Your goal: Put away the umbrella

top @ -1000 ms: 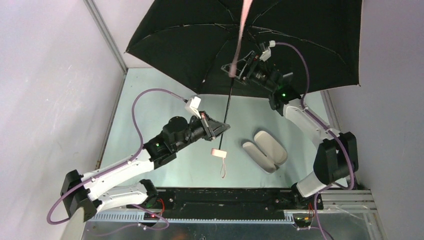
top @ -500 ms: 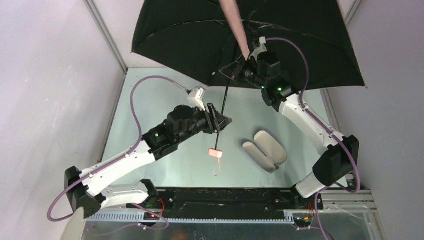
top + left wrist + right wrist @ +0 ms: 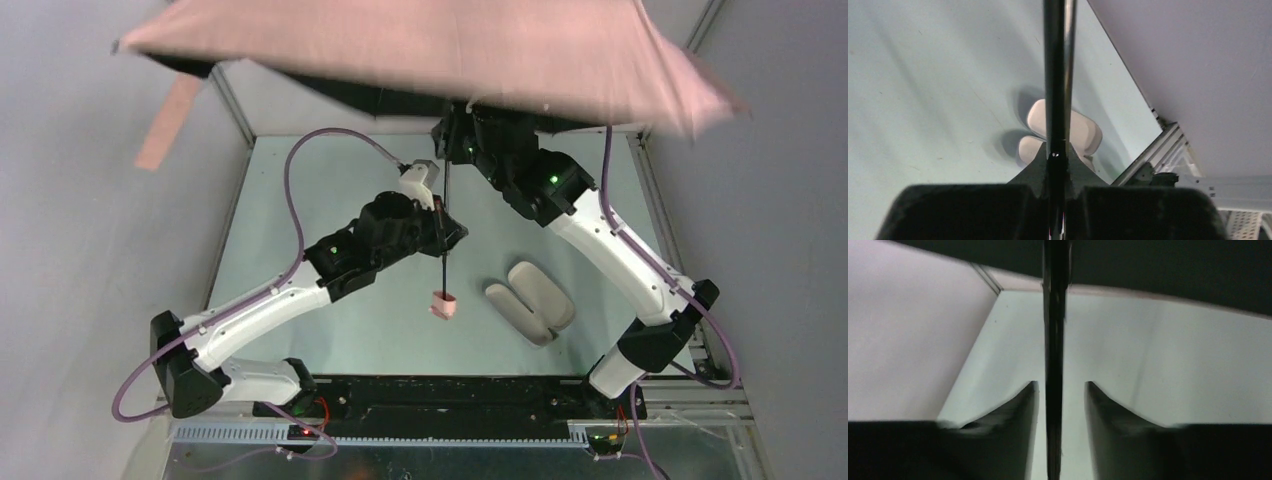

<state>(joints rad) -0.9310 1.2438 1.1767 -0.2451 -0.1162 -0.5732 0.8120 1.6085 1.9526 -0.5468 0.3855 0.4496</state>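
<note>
While the left gripper (image 3: 441, 228) clamps the dark shaft (image 3: 1055, 75) of the umbrella (image 3: 430, 50), its two fingers pressed tight against the rod from either side, the open canopy spreads high over the light grey case (image 3: 530, 298), pink side up and black underside showing along its near edge. The shaft runs almost straight down from under the canopy. It ends in a short pink handle (image 3: 443, 303) that hangs just beside the case, on the left arm's side of it, and apart from it. Whether the handle touches the table (image 3: 330, 200) cannot be told. The left gripper's hold sits on the shaft a little way above the handle, farther back than the case.

Farther back still from the case and higher up the rod, the right gripper (image 3: 452, 140) sits tucked under the canopy's edge. Its wrist view shows the fingers (image 3: 1023, 405) standing narrowly apart with the shaft between them, a sliver of light on each side, so they bracket the rod without pinching it.

A pink strap (image 3: 165, 122) dangles from the canopy's rim, well apart from the case, against the left wall. The case itself lies flat on the table, its two halves side by side.
</note>
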